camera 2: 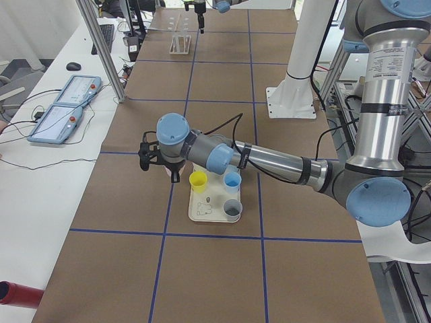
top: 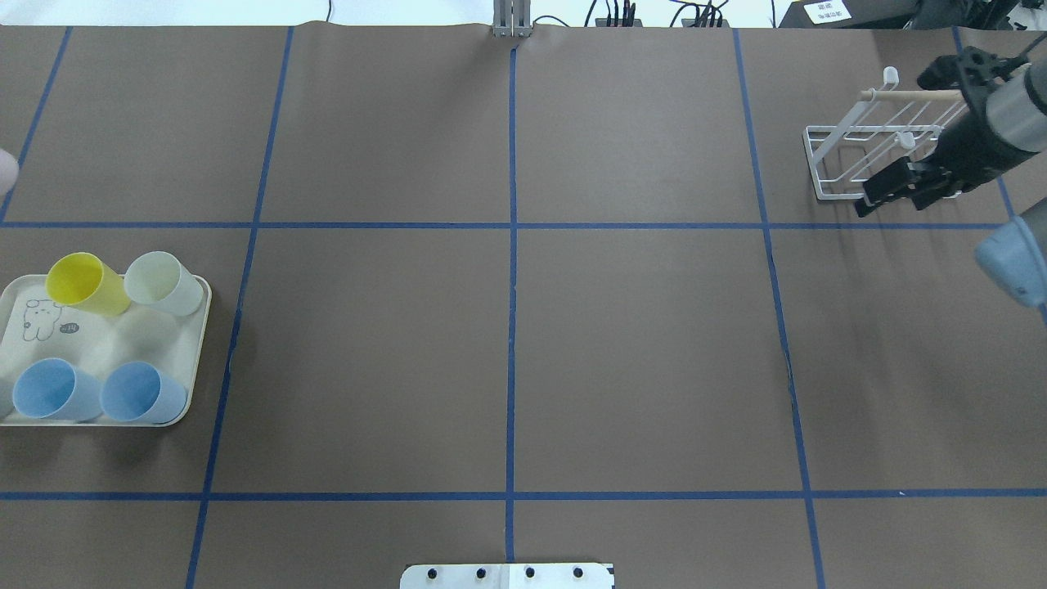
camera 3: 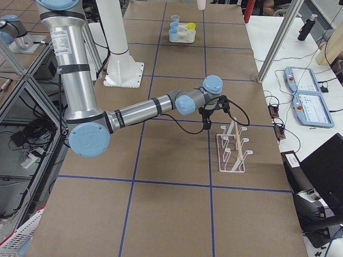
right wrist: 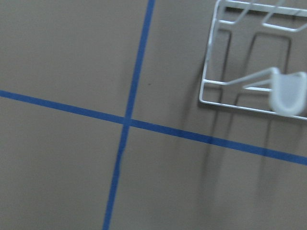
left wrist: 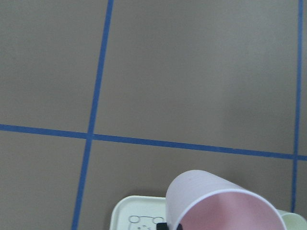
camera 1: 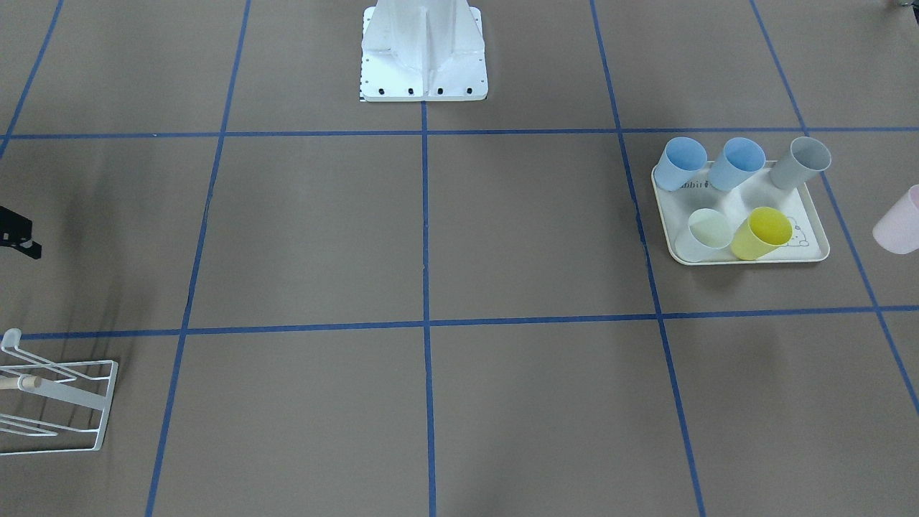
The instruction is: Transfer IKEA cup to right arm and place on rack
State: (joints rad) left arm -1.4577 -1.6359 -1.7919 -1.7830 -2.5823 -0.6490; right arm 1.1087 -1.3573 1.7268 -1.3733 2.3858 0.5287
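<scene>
At the far left we see the left gripper clasped on the pink cup — the cup is tilted, off the table, and out past the outer edge of the cream tray; the fingers are mostly hidden. On the tray stand a yellow cup, a pale green cup, two blue cups and a grey cup. Blue tape crosses the brown middle. At the far right stands the rack with its wooden peg, and the right gripper hovers just beside it — jaws apart, empty.
</scene>
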